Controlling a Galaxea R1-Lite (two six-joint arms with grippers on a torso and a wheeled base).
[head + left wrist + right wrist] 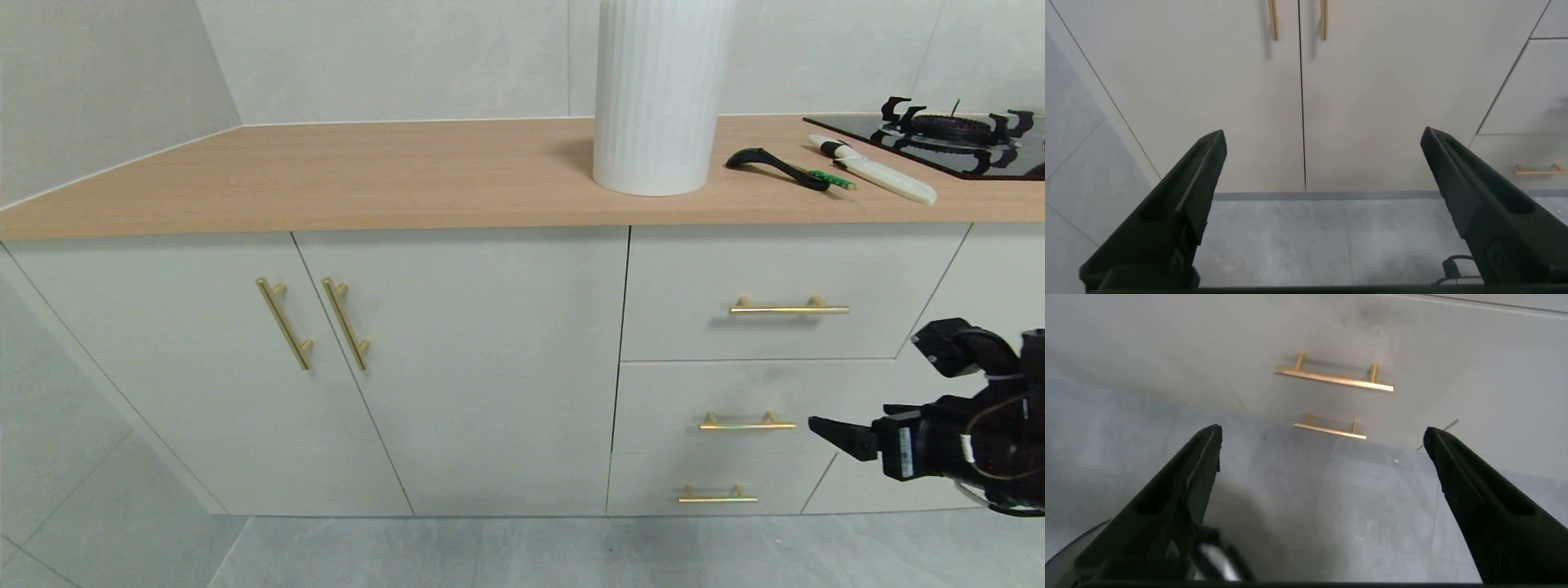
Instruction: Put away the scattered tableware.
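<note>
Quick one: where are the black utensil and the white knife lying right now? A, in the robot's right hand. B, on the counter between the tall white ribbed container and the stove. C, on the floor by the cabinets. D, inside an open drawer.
B: the black utensil and the white knife lie on the wooden counter, between the white ribbed container and the stove; the right hand is open, holding nothing.

Wood counter [367,175], white canister [657,98], black utensil [780,167], knife [880,174]
</note>
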